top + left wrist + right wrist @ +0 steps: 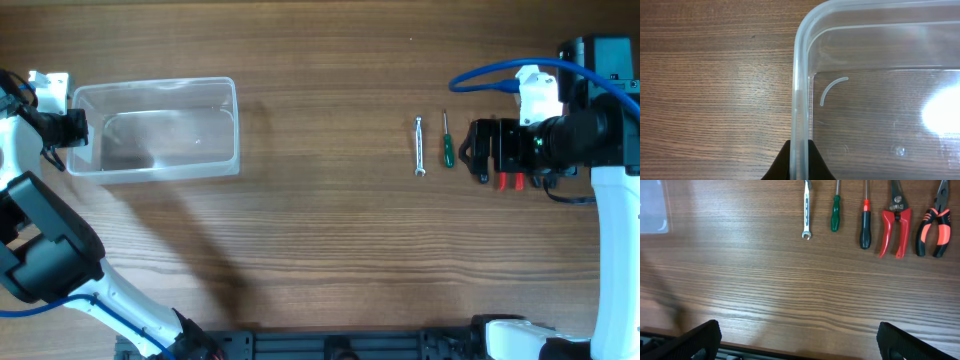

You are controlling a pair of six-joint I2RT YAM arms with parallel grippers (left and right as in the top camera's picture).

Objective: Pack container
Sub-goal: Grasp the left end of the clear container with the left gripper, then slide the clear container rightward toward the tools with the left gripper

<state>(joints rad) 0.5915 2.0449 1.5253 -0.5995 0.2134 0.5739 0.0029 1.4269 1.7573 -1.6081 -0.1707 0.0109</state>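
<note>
The clear plastic container (236, 125) sits empty at the table's left. My left gripper (78, 128) is shut on its left rim; in the left wrist view both black fingers (801, 162) pinch the thick rim (800, 75). My right gripper (480, 150) hovers wide open and empty over the row of hand tools at the right; its fingers (797, 340) show at the bottom corners of the right wrist view. A corner of the container shows at that view's top left (652, 210).
In a row lie a silver wrench (807, 210), a green screwdriver (835, 215), a black-and-red screwdriver (865, 227), red snips (895, 230) and orange-black pliers (935, 232). Overhead, only the wrench (419, 146) and green screwdriver (447, 142) show fully.
</note>
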